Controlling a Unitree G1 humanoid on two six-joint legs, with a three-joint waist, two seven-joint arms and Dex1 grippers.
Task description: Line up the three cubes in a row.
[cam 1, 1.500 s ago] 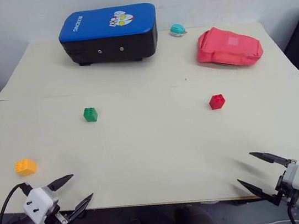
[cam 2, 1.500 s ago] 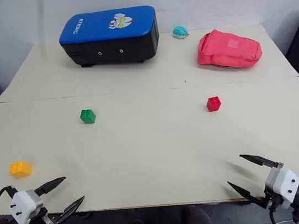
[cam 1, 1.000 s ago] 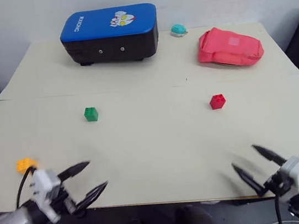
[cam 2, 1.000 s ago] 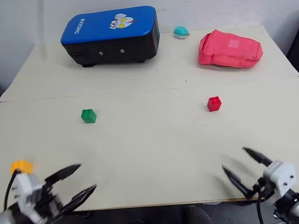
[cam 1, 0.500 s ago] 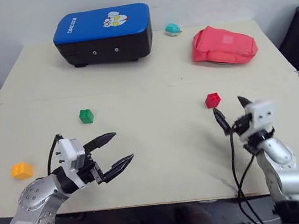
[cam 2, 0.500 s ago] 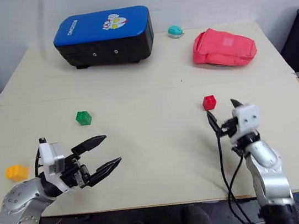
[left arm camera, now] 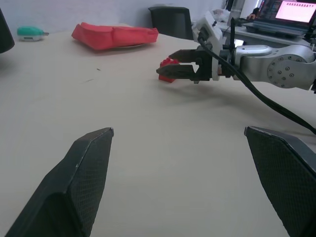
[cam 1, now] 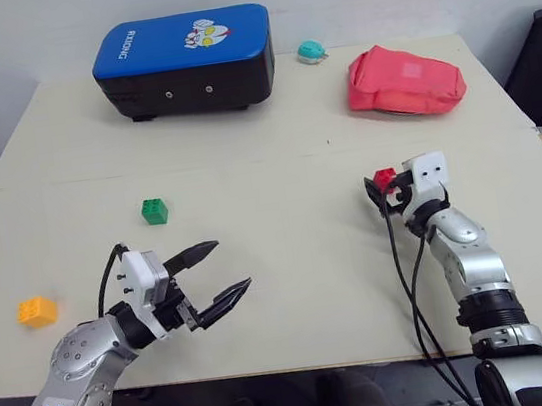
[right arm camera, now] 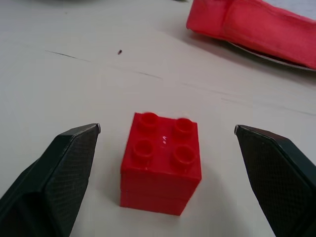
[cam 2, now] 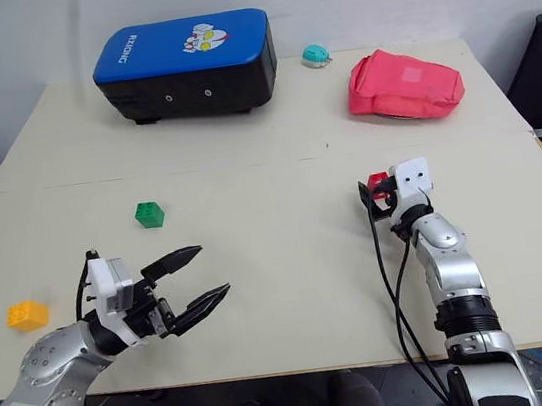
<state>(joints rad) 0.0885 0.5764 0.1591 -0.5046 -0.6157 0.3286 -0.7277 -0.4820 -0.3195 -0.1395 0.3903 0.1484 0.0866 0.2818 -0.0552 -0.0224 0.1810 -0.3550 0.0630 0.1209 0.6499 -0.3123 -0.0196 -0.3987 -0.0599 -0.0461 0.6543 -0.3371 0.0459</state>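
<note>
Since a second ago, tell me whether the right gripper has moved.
Yes. The right gripper has advanced from the table's near edge up to the red cube, open fingers either side of it, not touching.

Right pincer point(cam 1: 382, 190), open, brackets the red cube point(cam 1: 385, 179).

A pale table point(cam 1: 289, 261) carries the green cube point(cam 1: 154, 211), orange cube point(cam 1: 37, 311) and red cube point(right arm camera: 161, 163), well apart. At its far edge lie a blue case point(cam 1: 186, 62), teal object point(cam 1: 309, 52) and red pouch point(cam 1: 404, 83).
</note>
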